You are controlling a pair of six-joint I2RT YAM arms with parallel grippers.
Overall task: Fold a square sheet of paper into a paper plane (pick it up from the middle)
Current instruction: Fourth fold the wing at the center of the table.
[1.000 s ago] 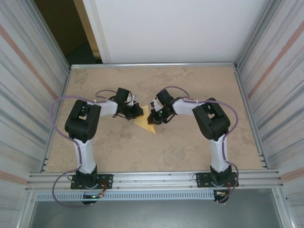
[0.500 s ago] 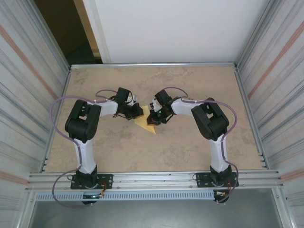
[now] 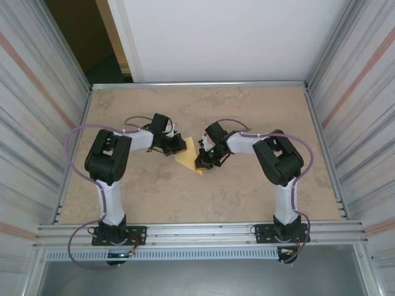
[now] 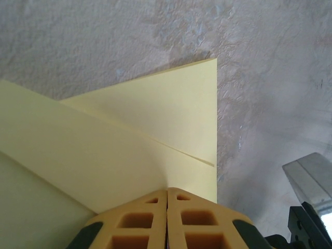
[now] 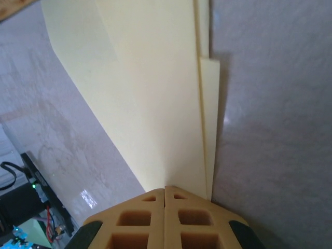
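The square sheet of paper [image 3: 187,158], yellow and partly folded, lies on the table between my two grippers. Seen from the left wrist, the paper [image 4: 129,135] has a flap folded over it with a slanting edge. My left gripper [image 4: 167,190] is shut, and its tips rest on top of the sheet. From above, the left gripper [image 3: 180,145] sits at the paper's left side. The right wrist view shows the paper [image 5: 155,104] as stacked layers along a straight right edge. My right gripper [image 5: 165,188] is shut too, tips down on the paper's near end [image 3: 202,163].
The beige table [image 3: 247,111] is fenced by striped walls [image 3: 352,123] left and right and a rail [image 3: 197,231] at the near edge. Part of the other arm [image 4: 311,197] shows at the lower right of the left wrist view.
My right gripper has slid toward the near side along the paper, uncovering more of the sheet's right edge. The left gripper has stayed in place.
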